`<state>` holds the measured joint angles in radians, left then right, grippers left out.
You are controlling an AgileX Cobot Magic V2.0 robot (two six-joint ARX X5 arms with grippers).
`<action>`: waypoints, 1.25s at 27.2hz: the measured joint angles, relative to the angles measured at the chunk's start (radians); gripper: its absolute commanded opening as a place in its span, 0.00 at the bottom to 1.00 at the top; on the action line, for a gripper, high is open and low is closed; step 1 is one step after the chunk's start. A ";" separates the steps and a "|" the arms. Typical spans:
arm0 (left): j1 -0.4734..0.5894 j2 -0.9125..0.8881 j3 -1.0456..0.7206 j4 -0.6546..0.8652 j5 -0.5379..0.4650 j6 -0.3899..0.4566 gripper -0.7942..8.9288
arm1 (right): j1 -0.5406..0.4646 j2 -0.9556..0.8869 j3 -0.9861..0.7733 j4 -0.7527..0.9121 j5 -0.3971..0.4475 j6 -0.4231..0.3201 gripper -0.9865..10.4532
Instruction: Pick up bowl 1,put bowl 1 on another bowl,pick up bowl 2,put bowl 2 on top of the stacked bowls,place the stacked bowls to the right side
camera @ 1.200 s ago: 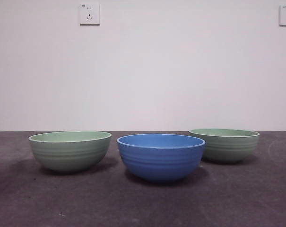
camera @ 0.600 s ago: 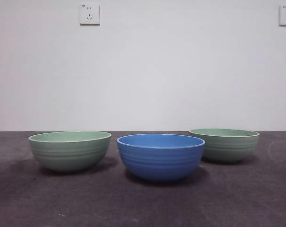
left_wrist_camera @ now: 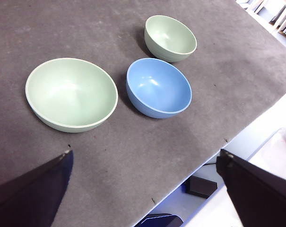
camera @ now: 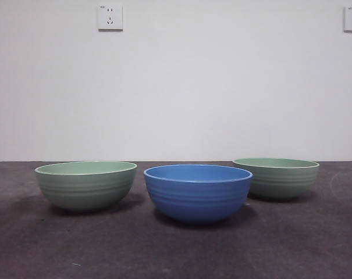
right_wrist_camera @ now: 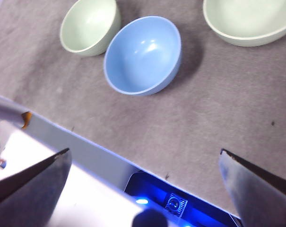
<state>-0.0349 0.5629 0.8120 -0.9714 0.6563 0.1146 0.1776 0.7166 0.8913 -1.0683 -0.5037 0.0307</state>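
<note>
**Three bowls apart, both grippers high and open**

The blue bowl point(camera: 198, 192) is set in the middle, nearest the table's front edge point(left_wrist_camera: 190, 177). Bowl 2 point(camera: 86, 184) and bowl 1 point(camera: 278, 178) are flanked by bare mat, none touching. The left gripper point(left_wrist_camera: 145, 189) and right gripper point(right_wrist_camera: 145, 189) are held wide open, empty, above that front edge.
</note>
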 measured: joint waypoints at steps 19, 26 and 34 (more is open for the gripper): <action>0.000 0.000 0.000 0.000 0.000 0.000 0.79 | 0.000 0.507 0.051 0.435 0.251 0.174 0.55; 0.000 0.000 0.000 0.000 0.000 0.000 0.79 | -0.001 0.726 0.097 0.558 0.325 0.190 0.55; 0.000 0.000 0.000 -0.003 0.000 0.000 0.79 | -0.003 0.874 0.097 0.679 0.372 0.212 0.46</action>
<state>-0.0349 0.5629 0.8120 -0.9741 0.6563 0.1146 0.1741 1.5902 0.9882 -0.3889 -0.1318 0.2432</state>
